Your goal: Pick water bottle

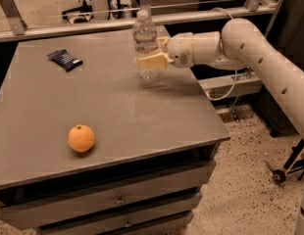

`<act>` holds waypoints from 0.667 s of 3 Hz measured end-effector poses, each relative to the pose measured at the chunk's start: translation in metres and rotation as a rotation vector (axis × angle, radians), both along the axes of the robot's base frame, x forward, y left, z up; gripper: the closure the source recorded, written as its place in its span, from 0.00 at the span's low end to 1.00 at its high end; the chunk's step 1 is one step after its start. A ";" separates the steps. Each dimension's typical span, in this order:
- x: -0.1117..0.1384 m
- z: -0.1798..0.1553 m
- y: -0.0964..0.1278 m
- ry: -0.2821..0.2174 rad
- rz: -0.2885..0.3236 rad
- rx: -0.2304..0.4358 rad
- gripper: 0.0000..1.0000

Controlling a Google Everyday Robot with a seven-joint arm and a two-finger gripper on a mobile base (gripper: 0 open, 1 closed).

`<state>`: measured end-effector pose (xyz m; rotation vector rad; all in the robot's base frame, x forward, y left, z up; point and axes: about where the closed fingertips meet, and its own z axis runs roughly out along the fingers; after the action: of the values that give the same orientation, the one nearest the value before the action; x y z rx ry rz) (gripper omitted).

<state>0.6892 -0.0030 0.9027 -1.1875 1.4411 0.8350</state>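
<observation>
1. The grey tabletop (117,111) takes up most of what I see, with two drawers (117,199) under its front edge.
2. The white arm (250,43) comes in from the right and lies roughly level above the far right corner of the tabletop.
3. At the arm's end, the cream-coloured tool (149,52) is right at the water bottle (143,35). It meets the bottle from the right, and part of it crosses in front of the bottle's lower half. I cannot tell whether it is apart or clamped on the bottle.
4. The water bottle stands upright near the far edge of the tabletop, right of centre. Its neck and cap rise above the tool and its base shows just beneath it. Whether the base rests on the tabletop I cannot tell. The plastic is clear with faint ribs, and the cap is white.
5. An orange (81,138) sits well apart from the bottle, near the front left.
6. A small dark packet (64,59) lies flat at the far left, also well apart from the bottle. Nothing on the tabletop lies between either one and the tool.
</observation>
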 end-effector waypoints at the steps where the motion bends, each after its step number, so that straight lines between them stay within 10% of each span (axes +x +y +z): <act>1: 0.005 0.025 -0.015 -0.044 -0.025 0.027 0.88; 2: 0.000 0.063 -0.028 -0.057 -0.047 0.031 1.00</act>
<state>0.6890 -0.0311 0.9652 -1.1411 1.3996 0.7824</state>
